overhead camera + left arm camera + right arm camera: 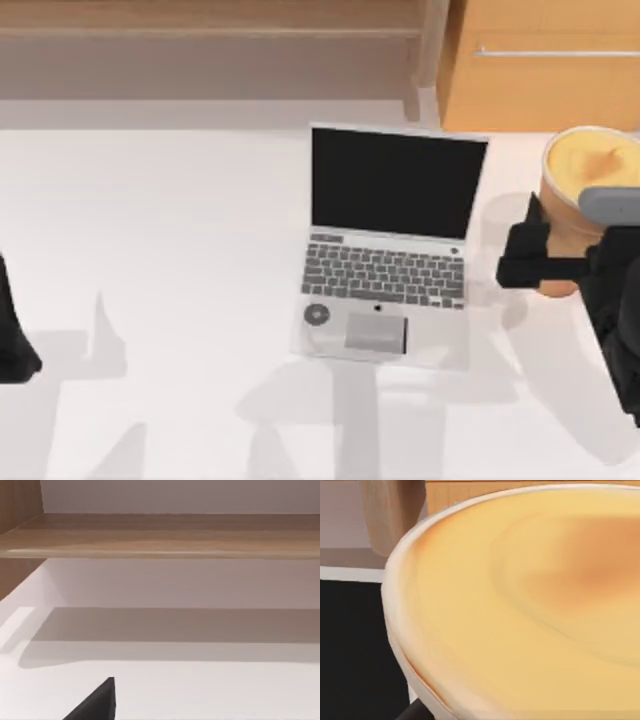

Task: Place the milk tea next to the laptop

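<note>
At the table's right edge in the top view, my right gripper (553, 262) has its dark fingers pinching the tan side of the milk tea (590, 170), one finger plainly against the cup's left flank. The cup looks raised off the white table (180, 230), its creamy orange top facing up and its pale rim near the picture's right border. It sits to the right of the laptop (385, 250), apart from it, with a strip of bare table between them.

That laptop lies open at the middle of the table, black screen toward the far side, grey keyboard and trackpad nearer, and a small round sticker (316, 314) beside the trackpad.

From the right wrist camera the milk tea's top (530, 610) looms close, with the laptop's black screen (350, 650) behind it.

My left gripper (15, 345) rests parked at the table's left edge; whether its fingers are spread or together I cannot tell.
</note>
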Available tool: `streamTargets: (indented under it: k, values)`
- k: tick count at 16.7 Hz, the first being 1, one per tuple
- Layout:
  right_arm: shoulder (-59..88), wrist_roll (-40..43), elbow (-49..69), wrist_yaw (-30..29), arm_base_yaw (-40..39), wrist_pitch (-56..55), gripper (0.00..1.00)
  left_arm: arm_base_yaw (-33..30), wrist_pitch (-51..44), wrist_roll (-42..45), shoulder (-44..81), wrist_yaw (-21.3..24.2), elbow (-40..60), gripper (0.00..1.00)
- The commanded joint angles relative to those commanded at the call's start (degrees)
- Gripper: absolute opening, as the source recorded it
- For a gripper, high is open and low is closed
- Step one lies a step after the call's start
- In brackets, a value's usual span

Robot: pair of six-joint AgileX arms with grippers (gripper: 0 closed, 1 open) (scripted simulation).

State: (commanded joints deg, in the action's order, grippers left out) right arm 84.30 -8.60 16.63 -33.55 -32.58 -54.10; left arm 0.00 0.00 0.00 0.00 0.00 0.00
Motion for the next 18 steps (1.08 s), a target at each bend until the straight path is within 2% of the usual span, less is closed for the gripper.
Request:
streamTargets:
  k: [8,18]
  values:
    - [0.01,0.16,-3.94,1.24,1.30,-8.92,0.00,0.00,0.00,0.00,0.00,0.00,0.00,1.00]
    - [11.29,0.16,-1.47,-0.55,-0.57,-12.55,0.00,0.00,0.00,0.00,0.00,0.00,0.00,1.00]
